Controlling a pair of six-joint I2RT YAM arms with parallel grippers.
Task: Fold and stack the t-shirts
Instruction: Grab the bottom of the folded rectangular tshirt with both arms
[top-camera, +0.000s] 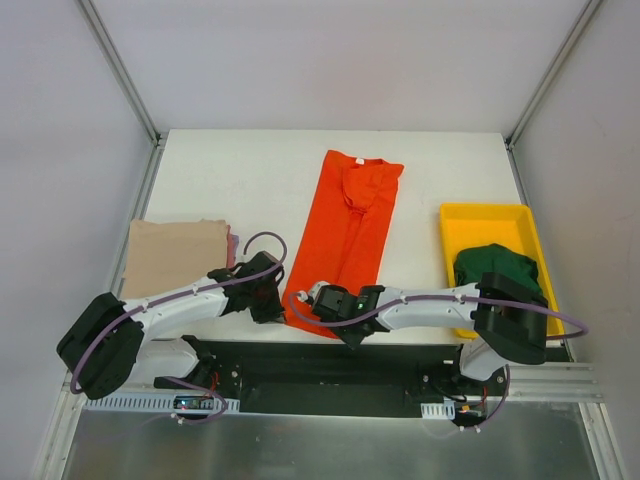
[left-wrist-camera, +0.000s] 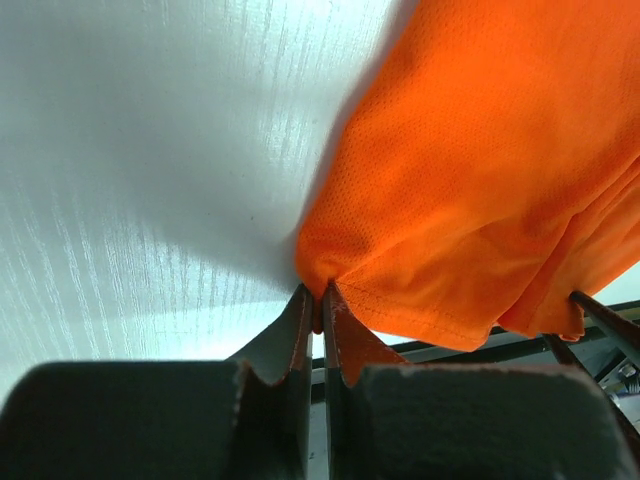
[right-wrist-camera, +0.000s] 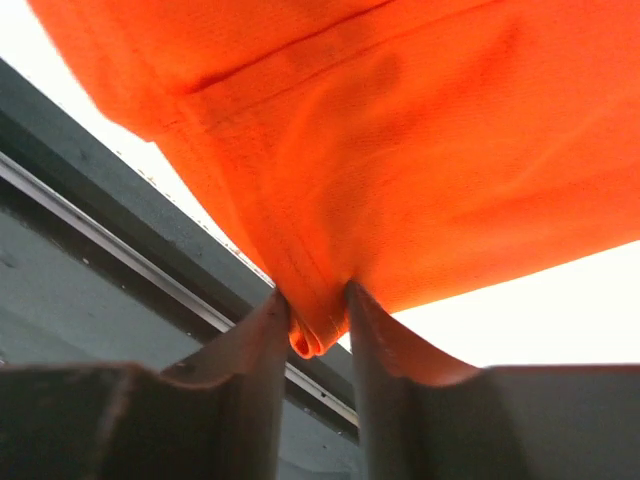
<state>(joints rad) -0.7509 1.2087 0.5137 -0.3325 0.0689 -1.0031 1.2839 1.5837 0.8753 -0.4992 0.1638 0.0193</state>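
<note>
The orange-red t-shirt (top-camera: 350, 225) lies folded into a long strip on the white table, collar at the far end. My left gripper (top-camera: 278, 303) is shut on the shirt's near left hem corner (left-wrist-camera: 330, 270). My right gripper (top-camera: 322, 303) is closing on the near right hem (right-wrist-camera: 320, 320), bunched between the fingers. A dark green t-shirt (top-camera: 497, 268) sits crumpled in the yellow tray (top-camera: 480, 218) at the right. A folded tan shirt (top-camera: 175, 255) lies at the left, with pink and lavender edges (top-camera: 233, 245) showing under it.
The table's near edge and the black base rail (top-camera: 330, 365) lie just below both grippers. Metal frame posts stand at the far corners.
</note>
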